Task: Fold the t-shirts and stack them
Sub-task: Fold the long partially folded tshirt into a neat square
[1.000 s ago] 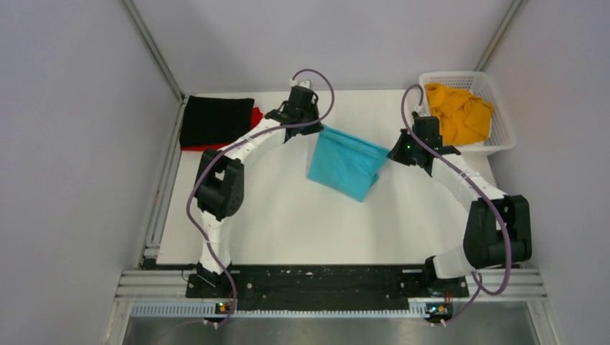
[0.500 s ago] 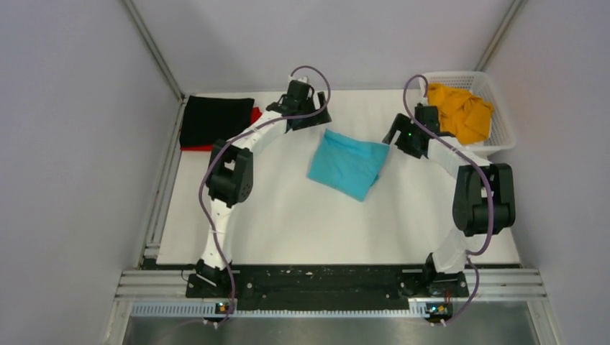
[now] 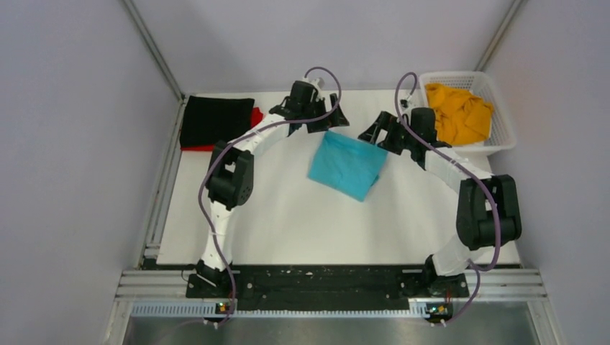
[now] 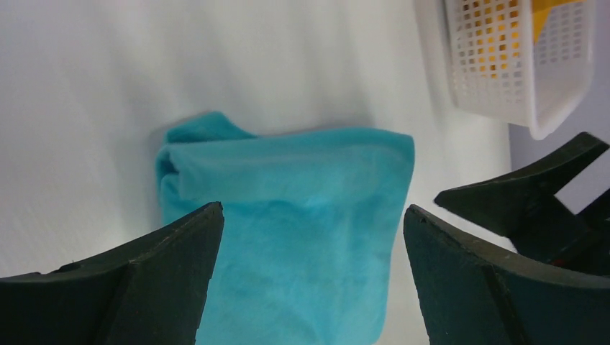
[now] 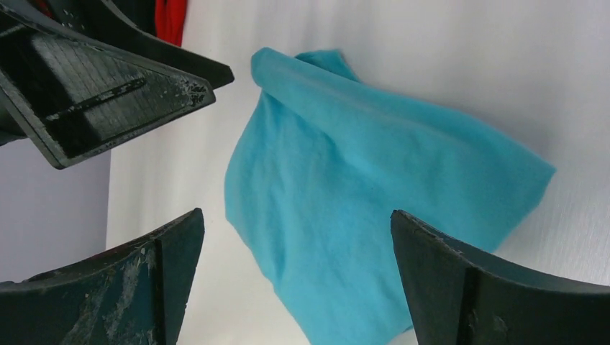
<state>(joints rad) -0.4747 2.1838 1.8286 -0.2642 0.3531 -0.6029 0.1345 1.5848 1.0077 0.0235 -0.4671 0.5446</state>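
Note:
The folded turquoise t-shirt [image 3: 347, 165] lies flat on the white table, free of both grippers. My left gripper [image 3: 329, 123] hovers open above its far left corner; in the left wrist view the cloth [image 4: 288, 187] lies below my left gripper [image 4: 313, 210]. My right gripper [image 3: 378, 135] is open over the far right corner, and my right gripper [image 5: 296, 213] has the shirt [image 5: 374, 187] beneath it. A folded black t-shirt [image 3: 216, 121] rests on a red one [image 3: 255, 115] at the back left. The orange-yellow t-shirt [image 3: 458, 111] is crumpled in the basket.
A white mesh basket [image 3: 502, 108] stands at the back right corner, also seen as the basket [image 4: 503, 79] in the left wrist view. Metal frame rails run along the table's left side and near edge. The two grippers are close together above the shirt's far edge.
Both grippers opened and let go of the turquoise t-shirt, which settled flat on the table. The grippers then drew closer together over its far edge.

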